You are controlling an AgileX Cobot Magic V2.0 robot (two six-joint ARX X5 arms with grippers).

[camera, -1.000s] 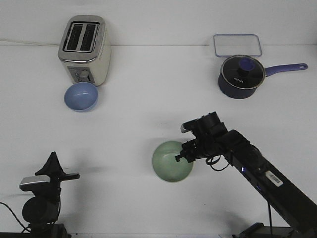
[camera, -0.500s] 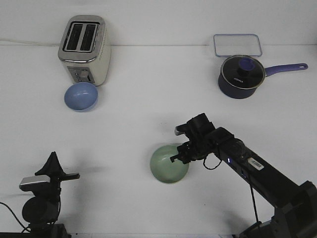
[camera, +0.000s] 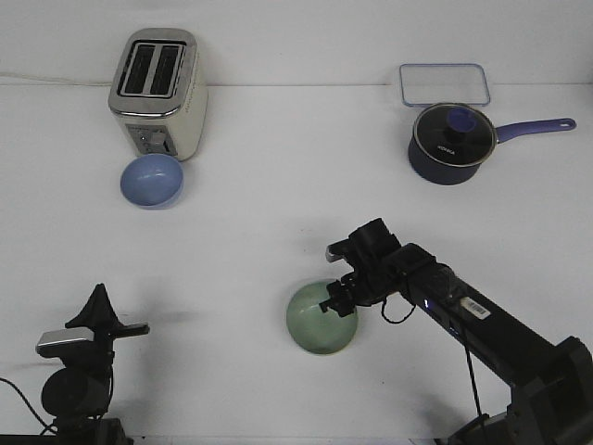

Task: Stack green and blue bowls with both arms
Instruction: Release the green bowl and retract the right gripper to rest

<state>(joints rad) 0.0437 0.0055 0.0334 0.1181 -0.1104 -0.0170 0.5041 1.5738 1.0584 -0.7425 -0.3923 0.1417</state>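
On the matte white table (camera: pixel 269 167), the right claw (camera: pixel 331 303) is at the rim of the glossy round green bowl (camera: pixel 315 326); whether it grips it is unclear.

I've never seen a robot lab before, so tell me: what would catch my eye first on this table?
Probably the right arm's gripper, reaching in from the near right corner to the rim of a pale green bowl near the table's middle; whether it grips it is unclear. Far left, a blue bowl sits just in front of a cream toaster. The left gripper waits at the near left.
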